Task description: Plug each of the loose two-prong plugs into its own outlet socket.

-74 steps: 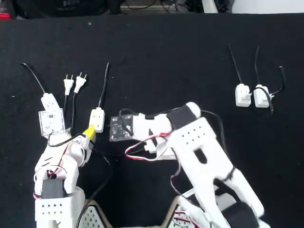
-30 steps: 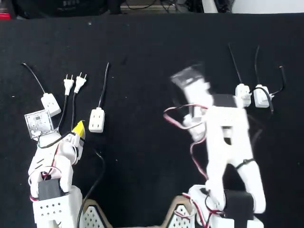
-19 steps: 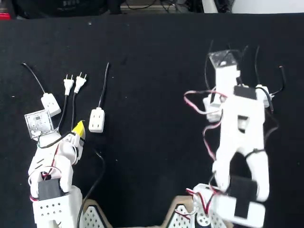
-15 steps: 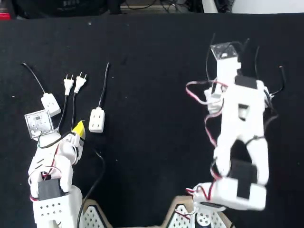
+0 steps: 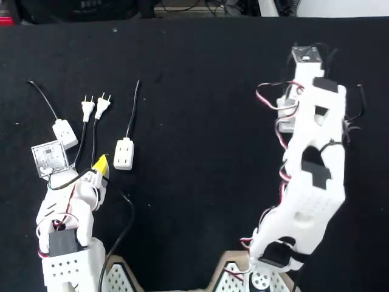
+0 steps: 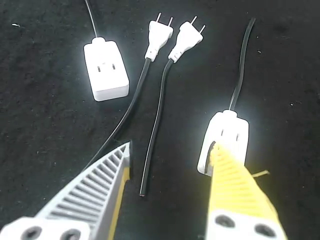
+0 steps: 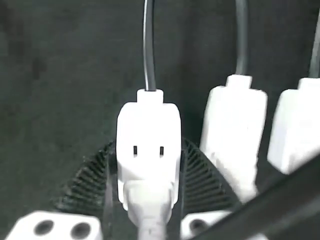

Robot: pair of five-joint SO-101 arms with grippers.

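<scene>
2 loose plugs (image 5: 88,110) lie side by side, unplugged, at 10 o'clock on table (image 5: 194,73). Left pincer (image 6: 170,150) gapes wide, empty, yellow finger (image 6: 235,190) just beside socket (image 6: 225,135). Right pincer (image 7: 148,156), out at 2 o'clock, clamps white socket (image 7: 148,125).

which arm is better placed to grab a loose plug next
Left. The left gripper, jaws open, sits close to both loose plugs; the right arm is far across the table.

Smooth white plastic plugs (image 6: 159,36) on matt black cloth (image 5: 200,152).
</scene>
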